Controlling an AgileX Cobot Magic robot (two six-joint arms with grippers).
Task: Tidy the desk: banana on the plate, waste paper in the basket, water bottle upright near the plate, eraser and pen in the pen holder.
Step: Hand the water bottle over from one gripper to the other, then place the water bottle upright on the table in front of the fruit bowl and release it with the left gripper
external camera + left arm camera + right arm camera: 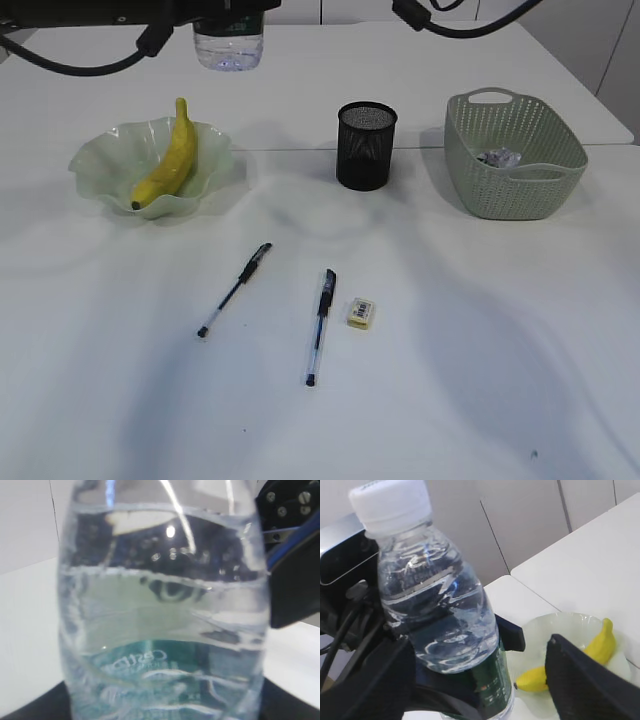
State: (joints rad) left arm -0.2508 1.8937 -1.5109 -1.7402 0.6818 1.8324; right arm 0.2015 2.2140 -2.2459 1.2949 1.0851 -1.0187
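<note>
The clear water bottle (228,45) with a green label hangs above the far left of the table, its upper part cut off by the frame's top edge. It fills the left wrist view, where my left gripper (162,700) is shut on the water bottle (160,630). My right gripper (475,652) stands open around the white-capped bottle (440,615), with a gap on its right side. The banana (172,158) lies in the pale green plate (95,160). Two pens (235,289) (320,325) and a yellow eraser (361,313) lie on the table. Crumpled waste paper (498,158) sits in the basket (470,170).
The black mesh pen holder (366,145) stands at mid-table between plate and basket. A table seam runs behind it. Both arms' dark links and cables cross the top edge of the exterior view.
</note>
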